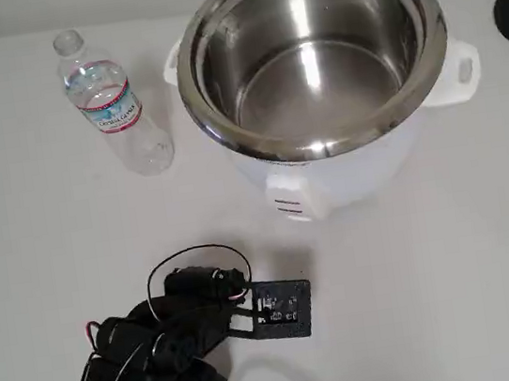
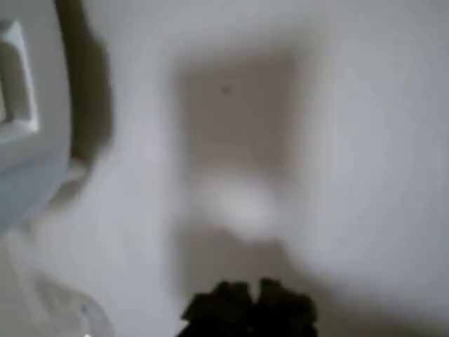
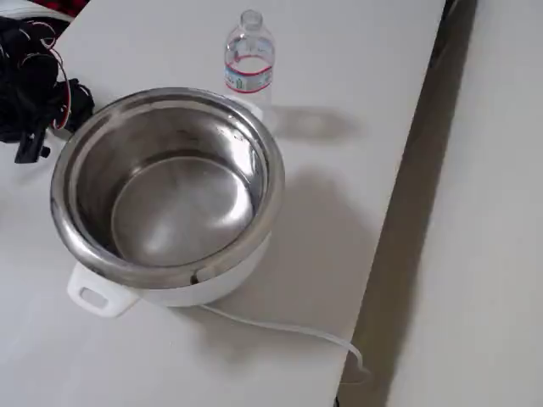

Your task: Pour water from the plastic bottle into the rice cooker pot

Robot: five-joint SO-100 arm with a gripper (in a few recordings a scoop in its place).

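White desk (image 1: 459, 294) all round, plain and well lit. I read this as the very start of the task: nothing is grasped yet. My arm (image 1: 164, 355) sits folded at the lower left of the overhead view, well apart from both things. The end effector (image 2: 249, 309) shows as a dark blur at the bottom edge of the wrist view, over bare desk; I cannot tell whether its fingers are spread or pressed together, but nothing sits between them.

The bottle (image 1: 109, 102) stands upright at the upper left of the overhead view, capless, just beside the pot (image 1: 311, 50), which fills the upper centre. In the fixed view the bottle (image 3: 249, 59) is at the top centre, behind the pot (image 3: 170, 186). How much water it holds I cannot make out. The pot looks empty.

Next I need to reach up the frame to the bottle, spread the fingers round its ribbed body, and grip gently, since thin plastic will likely flex.
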